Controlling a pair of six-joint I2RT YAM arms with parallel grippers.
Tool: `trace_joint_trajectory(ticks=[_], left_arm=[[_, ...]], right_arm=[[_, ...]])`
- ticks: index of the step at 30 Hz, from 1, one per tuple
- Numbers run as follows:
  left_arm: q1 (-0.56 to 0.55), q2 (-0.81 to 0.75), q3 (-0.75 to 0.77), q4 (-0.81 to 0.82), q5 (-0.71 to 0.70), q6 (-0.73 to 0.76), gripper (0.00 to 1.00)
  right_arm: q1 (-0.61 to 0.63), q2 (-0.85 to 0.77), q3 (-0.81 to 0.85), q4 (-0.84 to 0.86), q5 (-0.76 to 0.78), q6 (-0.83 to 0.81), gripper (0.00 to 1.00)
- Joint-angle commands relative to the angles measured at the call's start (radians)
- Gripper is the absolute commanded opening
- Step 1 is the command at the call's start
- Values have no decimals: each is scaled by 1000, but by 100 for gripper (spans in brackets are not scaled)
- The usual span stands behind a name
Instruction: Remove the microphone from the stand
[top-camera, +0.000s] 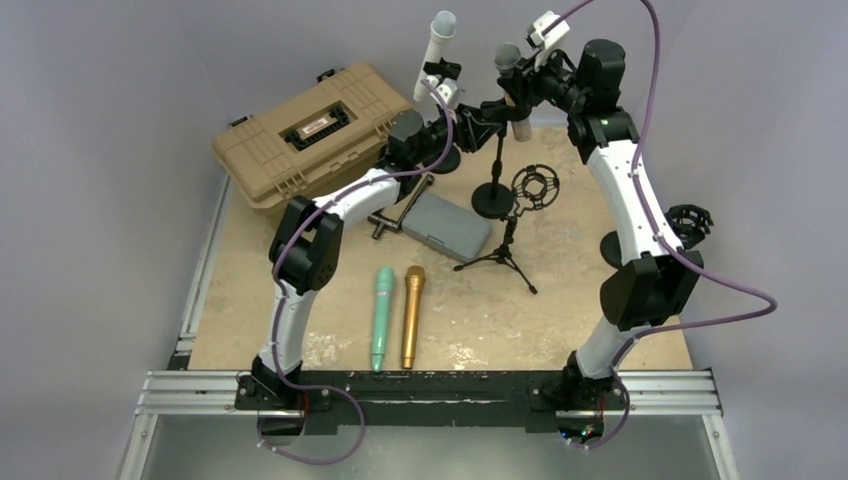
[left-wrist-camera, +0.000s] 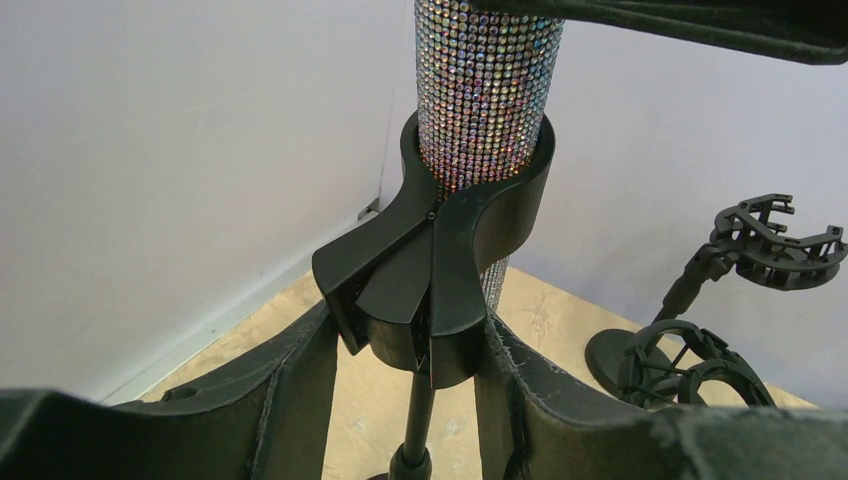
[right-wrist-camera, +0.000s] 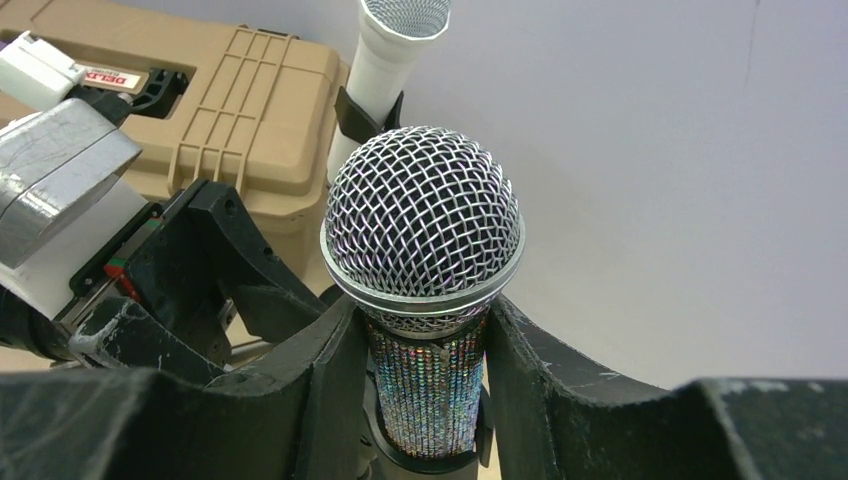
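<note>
The microphone has a silver mesh head and a glittering body. It stands upright in the black clip of a stand with a thin pole and a round base. My left gripper is shut on the clip's lower part, with one finger on each side in the left wrist view. My right gripper is shut on the microphone body just below the mesh head, fingers pressing both sides in the right wrist view.
A tan case lies at the back left. A white microphone sits on another stand next to it. A grey case, a tripod with a shock mount, a green microphone and a gold one lie nearer. Another shock mount is at the right.
</note>
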Motion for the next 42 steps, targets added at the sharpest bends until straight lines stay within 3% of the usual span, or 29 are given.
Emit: trace_joint_trajectory(ticks=[1, 6, 16, 21, 22, 25, 30, 37, 42], left_arm=[[-6, -28, -30, -95, 96, 73, 0], [-6, -28, -44, -110, 78, 84, 0], [-7, -44, -54, -100, 102, 72, 0], [-5, -68, -52, -105, 104, 63, 0], [-5, -73, -51, -104, 97, 57, 5], [-2, -86, -52, -80, 73, 30, 36], [5, -103, -55, -32, 58, 0, 70], [7, -115, -64, 10, 53, 10, 96], [8, -71, 24, -17, 45, 3, 98]], right_arm=[[8, 24, 140, 74, 37, 45, 0], [7, -30, 171, 172, -16, 160, 0], [5, -34, -174, 210, 84, 45, 0], [8, -17, -80, 137, 100, 25, 0], [8, -17, -71, 136, 104, 28, 0], [8, -18, -55, 124, 100, 21, 0], [6, -20, -55, 112, 101, 9, 0], [7, -4, -13, 83, 100, 8, 0], [6, -6, -7, 74, 100, 9, 0]])
